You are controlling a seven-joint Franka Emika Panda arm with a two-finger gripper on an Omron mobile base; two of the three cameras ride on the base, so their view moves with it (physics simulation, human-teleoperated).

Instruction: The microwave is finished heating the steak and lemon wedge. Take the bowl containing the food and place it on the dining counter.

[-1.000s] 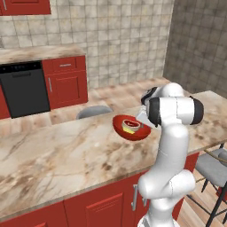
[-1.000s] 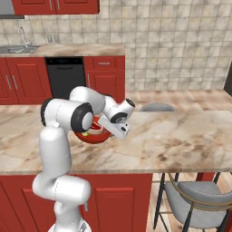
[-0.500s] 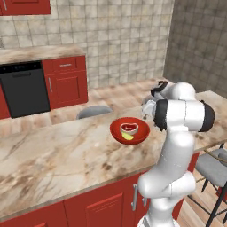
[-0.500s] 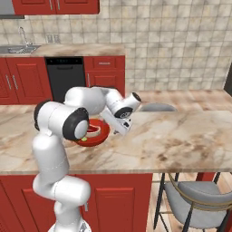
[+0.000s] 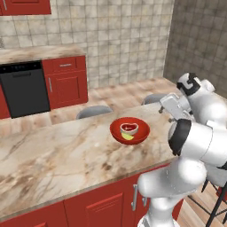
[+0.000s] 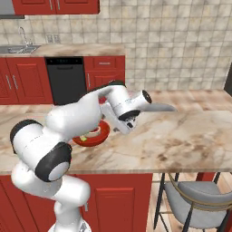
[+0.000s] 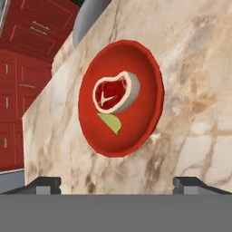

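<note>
Bowl set flat on dining counter, steak and lemon wedge inside, wedge at 6 o'clock of steak; placement looks done. Gripper clear of the rim, jaws wide, holding nothing, 2 fingertips at 6 o'clock. Veined marble top, red cabinets, tiled wall, grey stool beyond.

- The shallow glossy red bowl, a second ago close beside the gripper at centre right of the left base view, still sits in plain sight on the beige-brown veined marble dining counter.
- The two-finger gripper has let go and pulled back; its tips are spread wide at the hand view's bottom edge, apart from the bowl.
- The arm's wrist has swung to the right edge of the left base view.
</note>
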